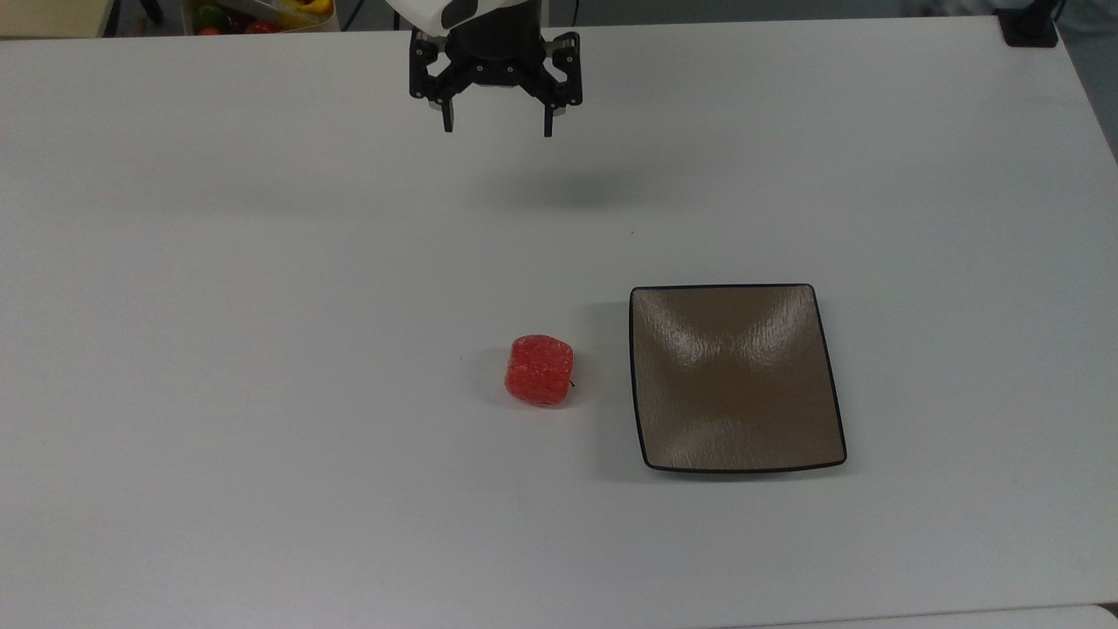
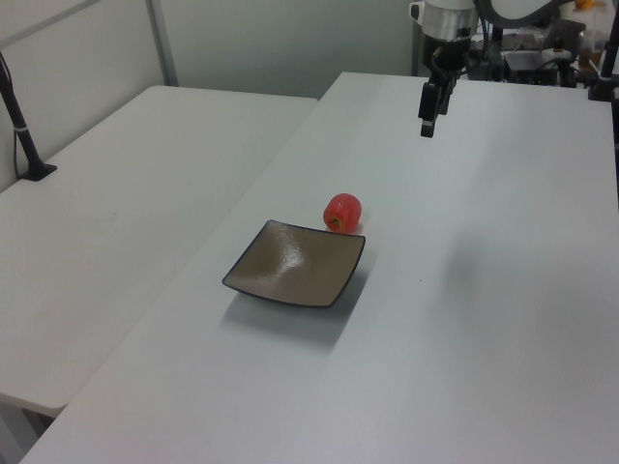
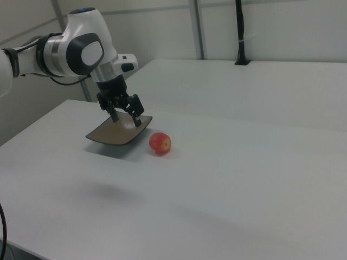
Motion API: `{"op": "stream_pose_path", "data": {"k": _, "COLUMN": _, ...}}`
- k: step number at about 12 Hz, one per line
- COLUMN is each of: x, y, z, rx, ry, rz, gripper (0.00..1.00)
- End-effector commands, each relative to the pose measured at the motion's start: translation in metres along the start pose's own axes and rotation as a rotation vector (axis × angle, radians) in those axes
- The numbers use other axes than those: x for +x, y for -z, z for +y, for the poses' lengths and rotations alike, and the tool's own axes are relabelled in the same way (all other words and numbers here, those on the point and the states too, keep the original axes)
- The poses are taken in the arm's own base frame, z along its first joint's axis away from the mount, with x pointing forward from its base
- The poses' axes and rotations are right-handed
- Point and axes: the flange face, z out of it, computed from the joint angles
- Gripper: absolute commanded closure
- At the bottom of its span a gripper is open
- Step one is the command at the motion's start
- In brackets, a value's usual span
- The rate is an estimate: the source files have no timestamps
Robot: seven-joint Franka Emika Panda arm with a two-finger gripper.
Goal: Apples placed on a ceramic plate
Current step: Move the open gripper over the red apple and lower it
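One apple (image 1: 540,370) just beside ceramic plate (image 1: 735,377), apart.
Gripper (image 1: 498,131) jaws spread, empty, above bare worktop (image 1: 262,262), well apart from both.

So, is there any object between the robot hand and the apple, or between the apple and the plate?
Nothing visible. The open hand hangs above bare white table, apart from the small red-orange apple. Bare table alone separates the apple from the square glossy brown ceramic plate, which holds nothing.

white rounded arm (image 3: 81,46) segments with dark grey joint panels; black gripper (image 1: 498,122) with two thin fingers (image 1: 448,118) and pale screws.
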Motion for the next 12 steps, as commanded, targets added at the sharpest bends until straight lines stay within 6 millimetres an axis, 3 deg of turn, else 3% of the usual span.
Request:
{"op": "stream_pose_path", "data": {"k": 1, "x": -0.013, "y": 0.001, "z": -0.004, "rx": 0.018, "ry": -0.005, "rz": -0.013, "gripper": 0.00}}
{"op": "stream_pose_path", "data": {"k": 7, "x": -0.010, "y": -0.004, "z": -0.005, "rx": 0.017, "ry": -0.013, "rz": -0.015, "gripper": 0.00}}
{"op": "stream_pose_path", "data": {"k": 12, "x": 0.029, "y": -0.032, "z": -0.016, "rx": 0.019, "ry": 0.001, "rz": 0.070, "gripper": 0.00}}
